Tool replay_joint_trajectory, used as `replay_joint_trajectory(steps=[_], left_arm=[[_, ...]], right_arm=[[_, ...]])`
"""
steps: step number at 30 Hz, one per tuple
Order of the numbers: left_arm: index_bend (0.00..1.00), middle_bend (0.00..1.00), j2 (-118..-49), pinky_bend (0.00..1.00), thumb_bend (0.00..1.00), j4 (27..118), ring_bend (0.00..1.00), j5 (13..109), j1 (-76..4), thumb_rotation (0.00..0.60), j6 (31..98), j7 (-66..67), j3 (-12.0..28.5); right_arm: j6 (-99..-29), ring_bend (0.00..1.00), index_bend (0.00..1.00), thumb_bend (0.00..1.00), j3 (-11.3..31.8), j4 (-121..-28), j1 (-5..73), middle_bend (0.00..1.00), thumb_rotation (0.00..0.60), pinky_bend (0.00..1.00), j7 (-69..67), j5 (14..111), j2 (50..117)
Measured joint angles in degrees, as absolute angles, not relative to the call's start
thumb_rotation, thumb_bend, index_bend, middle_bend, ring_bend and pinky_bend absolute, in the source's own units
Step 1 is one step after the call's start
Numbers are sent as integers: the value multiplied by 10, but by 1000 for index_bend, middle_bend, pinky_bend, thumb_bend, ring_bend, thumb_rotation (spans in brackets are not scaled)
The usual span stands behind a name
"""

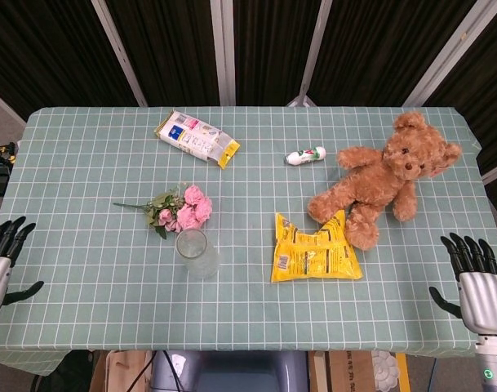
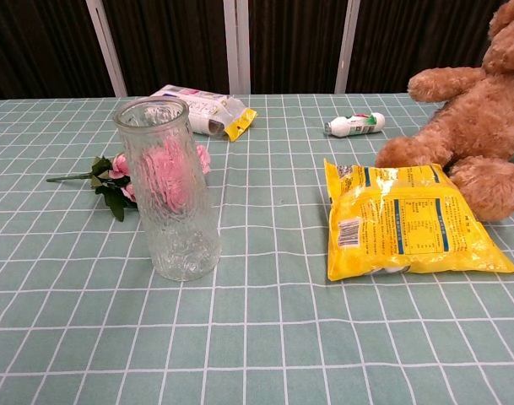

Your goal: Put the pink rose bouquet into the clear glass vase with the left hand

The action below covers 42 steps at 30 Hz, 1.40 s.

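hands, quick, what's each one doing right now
Left hand: open, holding nothing, at the table's left edge.
Right hand: open, holding nothing, at the table's right edge.

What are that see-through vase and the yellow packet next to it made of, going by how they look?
The clear ribbed vase looks like textured glass: the pink rose bouquet shows blurred through its rippled wall, though clear plastic can't be excluded. The yellow snack packet looks like glossy plastic film, crinkled, with bright highlights and printed text.

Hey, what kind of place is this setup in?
Probably a robot test lab, not a home: a checked-cloth table before dark curtains, with robot hands at its edge and unrelated props like a teddy bear.
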<state>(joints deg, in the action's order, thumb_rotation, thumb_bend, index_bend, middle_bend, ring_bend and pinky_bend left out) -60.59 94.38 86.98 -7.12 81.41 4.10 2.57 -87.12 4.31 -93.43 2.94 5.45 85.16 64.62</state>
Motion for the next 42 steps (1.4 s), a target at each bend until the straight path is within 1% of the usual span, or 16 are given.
replay_joint_trajectory(steps=[2, 6, 10, 13, 16, 18, 25, 42], left_arm=[[80, 0, -607, 2, 171, 943, 0, 862, -96, 600, 769, 51, 31], [81, 0, -612, 0, 170, 939, 0, 838, -154, 600, 671, 53, 44], [81, 0, -636, 0, 170, 927, 0, 772, -224, 600, 559, 106, 63], [81, 0, -668, 0, 170, 915, 0, 704, -267, 600, 519, 163, 78], [80, 0, -710, 0, 169, 900, 0, 657, -304, 600, 505, 207, 91], [80, 0, -731, 0, 168, 891, 0, 642, -319, 600, 502, 221, 97], [79, 0, -794, 0, 167, 855, 0, 628, -351, 600, 510, 225, 110], [84, 0, -906, 0, 167, 786, 0, 552, -432, 600, 523, 299, 136]], right_arm=[[-867, 65, 113, 244, 45, -935, 31, 106, 600, 0, 53, 847, 646], [-865, 65, 113, 244, 44, -936, 32, 107, 600, 0, 59, 849, 648], [-856, 64, 113, 245, 45, -933, 36, 107, 600, 0, 76, 843, 656], [-848, 64, 113, 244, 45, -933, 38, 107, 600, 0, 88, 835, 659], [-847, 65, 113, 245, 45, -934, 39, 106, 600, 0, 95, 831, 661], [-847, 64, 113, 244, 45, -934, 39, 106, 600, 0, 98, 832, 662], [-843, 64, 113, 244, 46, -932, 41, 107, 600, 0, 108, 826, 666], [-822, 64, 113, 245, 48, -925, 49, 107, 600, 0, 124, 804, 673]])
